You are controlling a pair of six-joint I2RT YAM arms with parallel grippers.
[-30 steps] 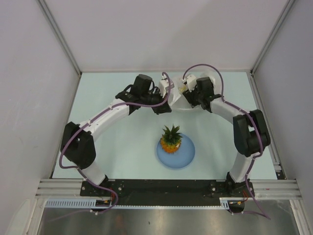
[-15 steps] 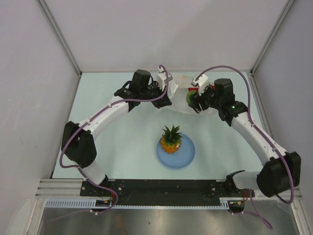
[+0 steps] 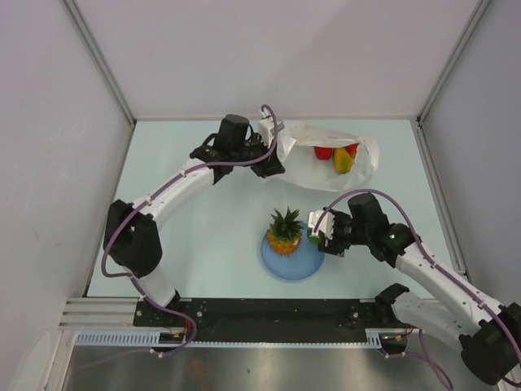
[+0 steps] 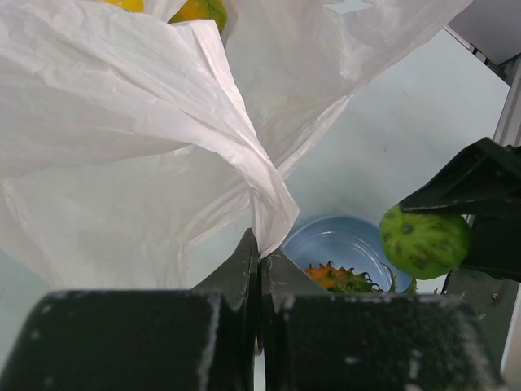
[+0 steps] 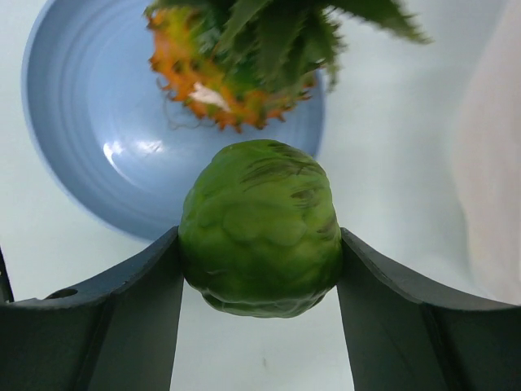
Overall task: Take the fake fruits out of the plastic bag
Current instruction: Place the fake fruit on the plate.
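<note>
Green custard apple (image 5: 260,212) is clamped in the right hand (image 5: 259,244) at the right rim of the blue plate (image 3: 305,265), with the pineapple (image 3: 285,232) just to its left. Farther back, the left hand (image 4: 259,261) pinches the bag (image 3: 305,167). A red fruit (image 3: 323,152) and a yellow fruit (image 3: 343,160) lie inside.

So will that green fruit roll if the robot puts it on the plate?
Probably a bit: the green fruit looks round, though the blue plate has a rim that might stop it. Its bumpy skin likely helps the right gripper grip. It isn't squashed, so it seems stiff.
</note>
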